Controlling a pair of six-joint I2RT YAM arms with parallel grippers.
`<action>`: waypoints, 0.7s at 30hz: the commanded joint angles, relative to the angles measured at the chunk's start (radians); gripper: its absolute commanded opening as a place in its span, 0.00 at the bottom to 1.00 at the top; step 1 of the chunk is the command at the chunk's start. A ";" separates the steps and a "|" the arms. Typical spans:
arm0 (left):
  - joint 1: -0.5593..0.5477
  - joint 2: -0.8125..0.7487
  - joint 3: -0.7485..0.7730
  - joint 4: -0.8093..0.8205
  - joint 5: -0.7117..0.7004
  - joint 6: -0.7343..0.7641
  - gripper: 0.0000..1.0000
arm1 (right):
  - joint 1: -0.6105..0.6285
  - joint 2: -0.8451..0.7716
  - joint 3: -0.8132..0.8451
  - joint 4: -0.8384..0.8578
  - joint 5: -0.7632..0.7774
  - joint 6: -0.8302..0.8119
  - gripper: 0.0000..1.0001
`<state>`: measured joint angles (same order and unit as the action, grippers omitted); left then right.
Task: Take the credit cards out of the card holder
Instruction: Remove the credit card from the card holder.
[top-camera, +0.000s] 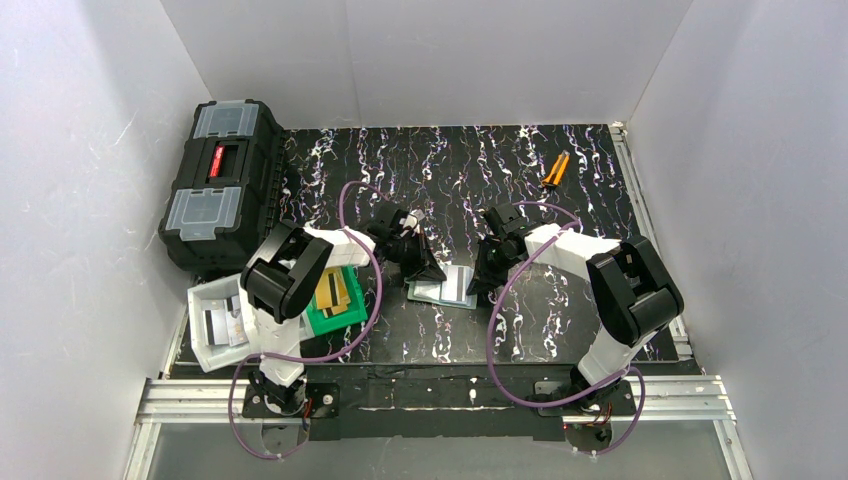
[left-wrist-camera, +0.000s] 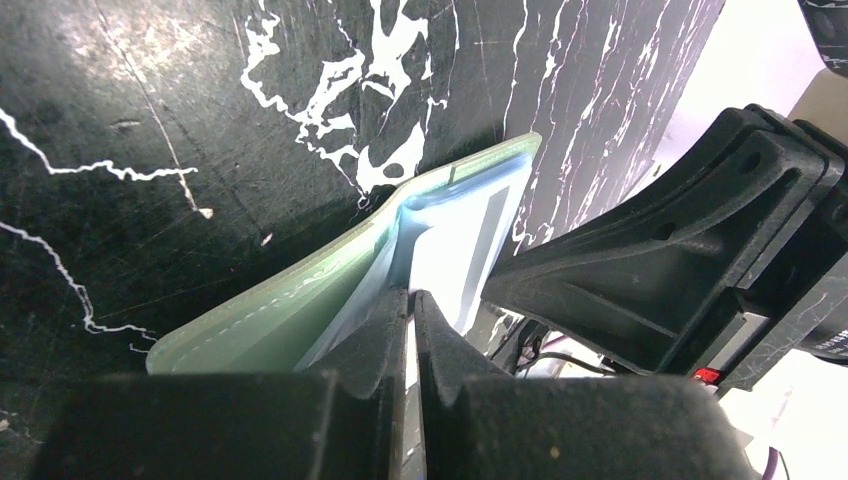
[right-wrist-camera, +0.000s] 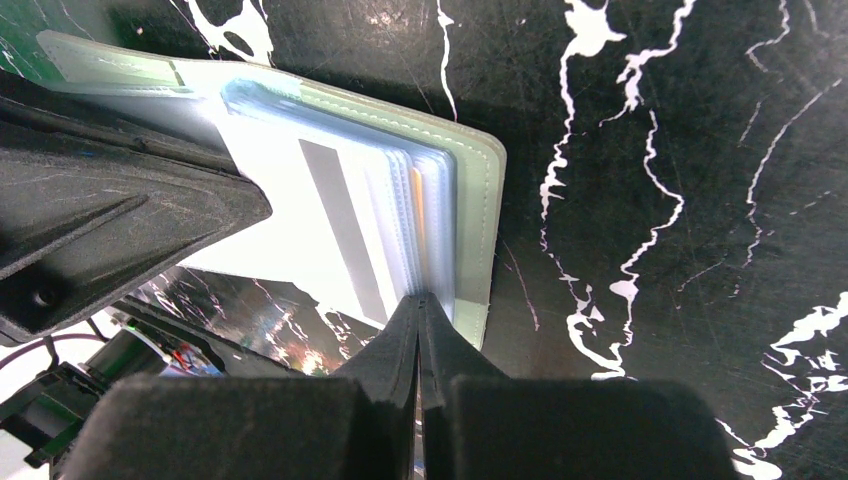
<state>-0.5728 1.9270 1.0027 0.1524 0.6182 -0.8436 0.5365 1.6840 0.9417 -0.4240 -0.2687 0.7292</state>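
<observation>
open card holder (top-camera: 443, 288) lay on the black surface (top-camera: 500, 170); right hand (right-wrist-camera: 420, 300) pinched shut on its right edge, left hand pinched shut on the white card, wide surface behind.

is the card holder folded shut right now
No, the card holder is spread open, with its clear inner sleeves fanned out in plain view.

Right tool (right-wrist-camera: 418, 306) pinched shut on sleeve edge of open card holder (right-wrist-camera: 478, 215); grey-striped card (right-wrist-camera: 335, 210) inside.
</observation>
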 joint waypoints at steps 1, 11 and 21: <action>-0.006 -0.024 0.010 -0.119 -0.057 0.055 0.00 | -0.001 0.068 -0.039 -0.064 0.140 -0.027 0.01; 0.036 -0.073 0.009 -0.232 -0.102 0.112 0.00 | -0.006 0.063 -0.058 -0.058 0.137 -0.018 0.01; 0.054 -0.095 -0.006 -0.235 -0.083 0.123 0.00 | -0.007 0.060 -0.061 -0.048 0.133 -0.019 0.01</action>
<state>-0.5270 1.8736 1.0153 -0.0154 0.5652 -0.7555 0.5301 1.6936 0.9310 -0.4213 -0.2584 0.7353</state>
